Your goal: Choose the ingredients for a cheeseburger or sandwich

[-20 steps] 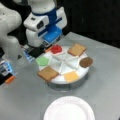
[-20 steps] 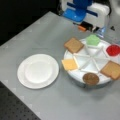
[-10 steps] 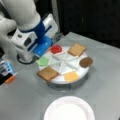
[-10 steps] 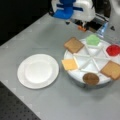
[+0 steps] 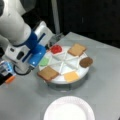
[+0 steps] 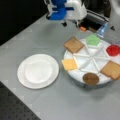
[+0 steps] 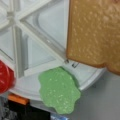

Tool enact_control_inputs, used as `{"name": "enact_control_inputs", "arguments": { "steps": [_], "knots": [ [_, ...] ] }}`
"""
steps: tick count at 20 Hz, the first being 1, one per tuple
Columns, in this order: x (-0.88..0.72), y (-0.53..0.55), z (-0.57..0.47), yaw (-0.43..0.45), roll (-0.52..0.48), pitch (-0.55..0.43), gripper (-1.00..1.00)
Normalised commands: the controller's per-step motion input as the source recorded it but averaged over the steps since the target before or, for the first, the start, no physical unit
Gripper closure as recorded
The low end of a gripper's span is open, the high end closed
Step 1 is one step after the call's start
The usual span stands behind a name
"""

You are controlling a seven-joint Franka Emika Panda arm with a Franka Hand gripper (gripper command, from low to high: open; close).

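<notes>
Since the earlier frames the arm has swung toward a front view's left, off the tray's middle and out over its lettuce side.

Gripper: its fingers, below the blue-and-white wrist housing, are fully released. Nothing is seen in their hold.

Ingredients, all in a white round tray split into wedge compartments, on a grey counter:
- lettuce, at the tray's left edge in a front view, just beside the blue wrist part; in the wrist view it overhangs the tray rim.
- tomato, in the next wedge up; cut off at the wrist view's left edge.
- bread slice, beside the lettuce on the near rim, sticking out past it.
- second bread slice, at the far side.
- yellow square and brown disc, well apart from the wrist.

The middle wedges lie bare. A white plate stands apart from the tray, with nothing on it; no sandwich is stacked.

Writing: small dark marks on the tray rim in the wrist view, not readable. An orange and blue object at a front view's left edge is too blurred to identify.
</notes>
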Motion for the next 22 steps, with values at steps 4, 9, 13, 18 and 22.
{"name": "enact_control_inputs", "arguments": {
  "steps": [4, 9, 13, 18, 22],
  "knots": [
    [0.27, -0.49, -0.04, 0.166, 0.534, 0.284, -1.0],
    [0.42, -0.52, -0.12, 0.217, 0.388, 0.202, -1.0],
    [0.44, -0.35, -0.09, 0.214, 0.464, 0.073, -1.0],
    [0.33, -0.25, -0.01, 0.139, 0.528, 0.079, -1.0],
    [0.23, -0.28, -0.11, 0.113, 0.476, 0.025, -1.0]
  ]
}}
